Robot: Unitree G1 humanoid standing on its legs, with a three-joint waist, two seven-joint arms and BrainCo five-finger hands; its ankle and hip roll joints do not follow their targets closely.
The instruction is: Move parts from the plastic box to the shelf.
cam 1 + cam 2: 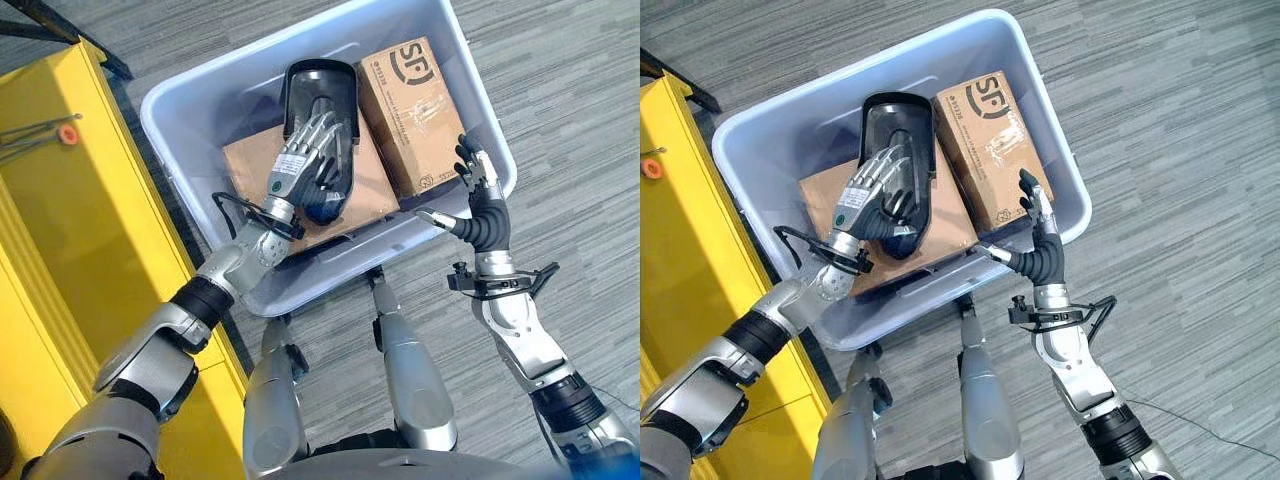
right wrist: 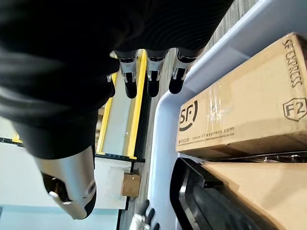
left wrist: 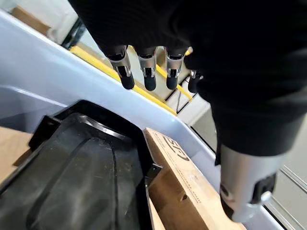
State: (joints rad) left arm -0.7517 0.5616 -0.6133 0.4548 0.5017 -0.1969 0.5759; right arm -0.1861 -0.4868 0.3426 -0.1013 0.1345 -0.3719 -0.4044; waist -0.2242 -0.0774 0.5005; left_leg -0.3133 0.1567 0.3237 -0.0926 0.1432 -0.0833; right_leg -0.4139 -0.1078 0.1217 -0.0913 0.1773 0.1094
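A grey-blue plastic box [image 1: 180, 95] stands on the floor before me. In it a black moulded part [image 1: 322, 85] lies on a flat brown carton [image 1: 250, 170], beside a printed brown carton [image 1: 415, 105]. My left hand [image 1: 300, 165] reaches into the box and lies over the black part, open; its fingers [image 3: 148, 76] stay straight just above the part [image 3: 86, 177]. My right hand [image 1: 482, 185] is open at the box's right rim, next to the printed carton [image 2: 240, 105], fingers [image 2: 153, 76] straight and thumb spread, holding nothing.
The yellow shelf [image 1: 60, 220] runs along my left, close to the box's left side, with a small red-tipped item [image 1: 68, 132] on it. Grey striped carpet [image 1: 570, 90] lies to the right of the box. A dark frame leg [image 1: 60, 30] crosses the top left.
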